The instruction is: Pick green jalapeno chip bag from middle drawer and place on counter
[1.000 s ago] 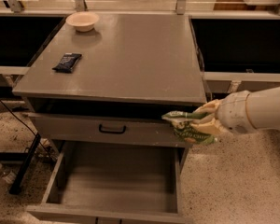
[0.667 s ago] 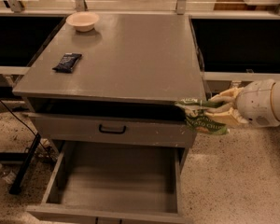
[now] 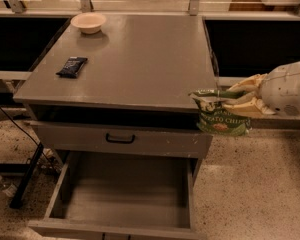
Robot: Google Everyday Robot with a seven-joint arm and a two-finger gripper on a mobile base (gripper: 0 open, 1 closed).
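Note:
My gripper comes in from the right and is shut on the green jalapeno chip bag. The bag hangs just off the front right corner of the counter, with its whitish top at about counter height and its "potato chips" lettering facing me. The middle drawer stands pulled out below, its bare grey floor showing nothing in it. The bag is above and to the right of the drawer.
A small flat dark packet lies on the counter's left side. A pale bowl sits at its back left. A shut drawer front with a black handle is above the open drawer. Dark stand legs cross the speckled floor at left.
My gripper has lifted the bag higher and moved it right, from in front of the drawer front to beside the counter's front right corner.

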